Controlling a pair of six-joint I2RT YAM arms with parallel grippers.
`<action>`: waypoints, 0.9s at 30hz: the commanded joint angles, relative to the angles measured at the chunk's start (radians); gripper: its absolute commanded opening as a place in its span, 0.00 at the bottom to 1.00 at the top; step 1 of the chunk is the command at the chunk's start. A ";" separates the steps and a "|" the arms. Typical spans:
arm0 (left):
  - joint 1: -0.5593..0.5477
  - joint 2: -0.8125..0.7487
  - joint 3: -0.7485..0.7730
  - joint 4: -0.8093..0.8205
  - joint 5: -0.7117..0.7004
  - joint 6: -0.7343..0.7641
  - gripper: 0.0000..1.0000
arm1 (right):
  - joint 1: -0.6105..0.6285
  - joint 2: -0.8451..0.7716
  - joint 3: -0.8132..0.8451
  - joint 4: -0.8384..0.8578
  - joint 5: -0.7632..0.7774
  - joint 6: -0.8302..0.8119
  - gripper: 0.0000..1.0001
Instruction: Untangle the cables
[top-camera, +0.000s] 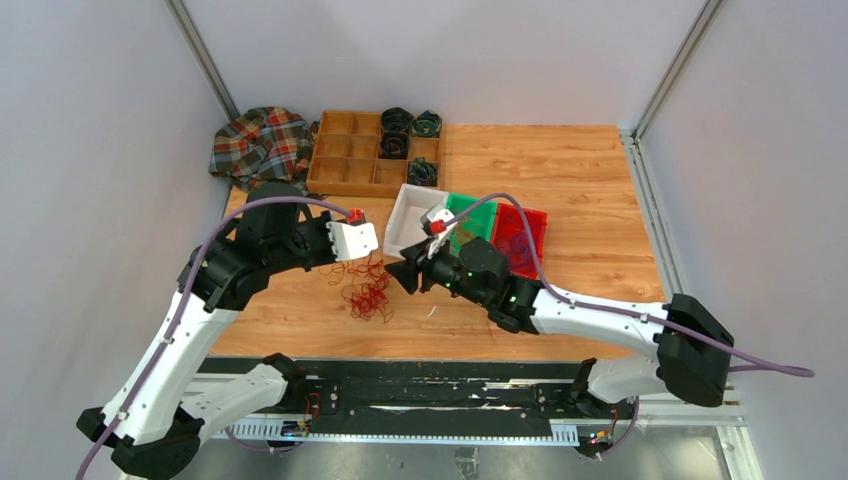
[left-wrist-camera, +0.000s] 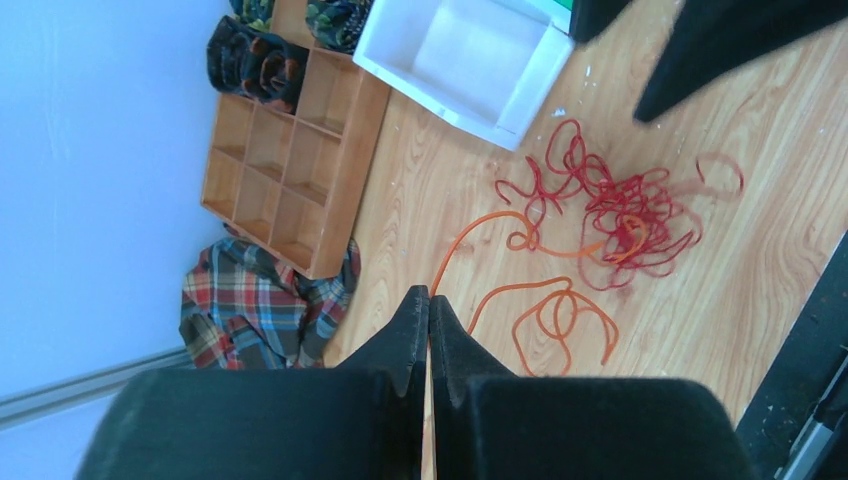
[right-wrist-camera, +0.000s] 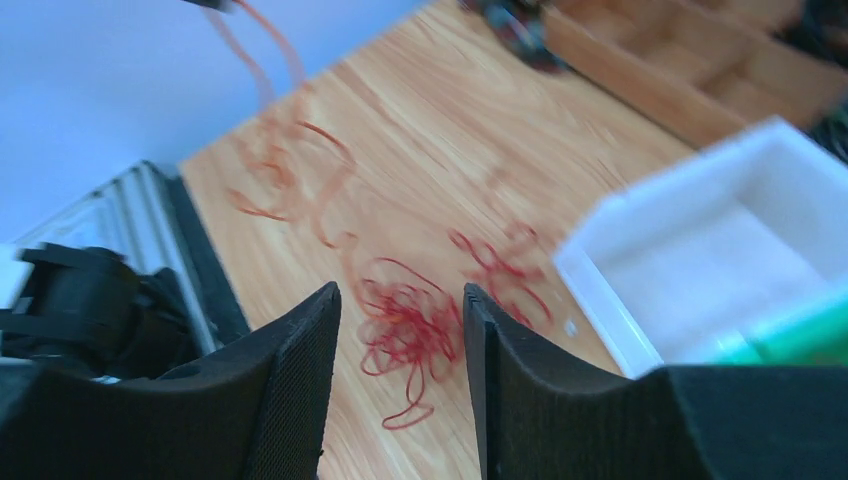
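Observation:
The cables (top-camera: 368, 290) lie on the wooden table between my two grippers as a red tangle (left-wrist-camera: 625, 215) joined to a loopy orange strand (left-wrist-camera: 545, 320). My left gripper (left-wrist-camera: 429, 295) is shut, and the orange strand runs up to its tips. In the right wrist view that orange strand (right-wrist-camera: 290, 170) hangs blurred from the top left. My right gripper (right-wrist-camera: 400, 295) stands open well above the table, with nothing between its fingers. From above, the left gripper (top-camera: 345, 262) is left of the cables and the right gripper (top-camera: 408, 275) is to their right.
A white bin (top-camera: 410, 225), a green bin (top-camera: 470, 220) and a red bin (top-camera: 520, 235) stand behind the right gripper. A wooden organizer (top-camera: 350, 160) with dark coiled rolls (top-camera: 397, 120) and a plaid cloth (top-camera: 262, 140) sit at the back left.

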 joint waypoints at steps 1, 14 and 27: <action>-0.007 -0.003 0.060 -0.022 0.025 -0.026 0.01 | 0.048 0.087 0.080 0.240 -0.177 -0.101 0.50; -0.007 0.010 0.276 -0.027 0.054 -0.073 0.00 | 0.082 0.400 0.348 0.261 -0.072 -0.188 0.45; -0.007 0.072 0.508 0.013 0.073 -0.113 0.00 | 0.077 0.528 0.256 0.344 -0.006 -0.110 0.24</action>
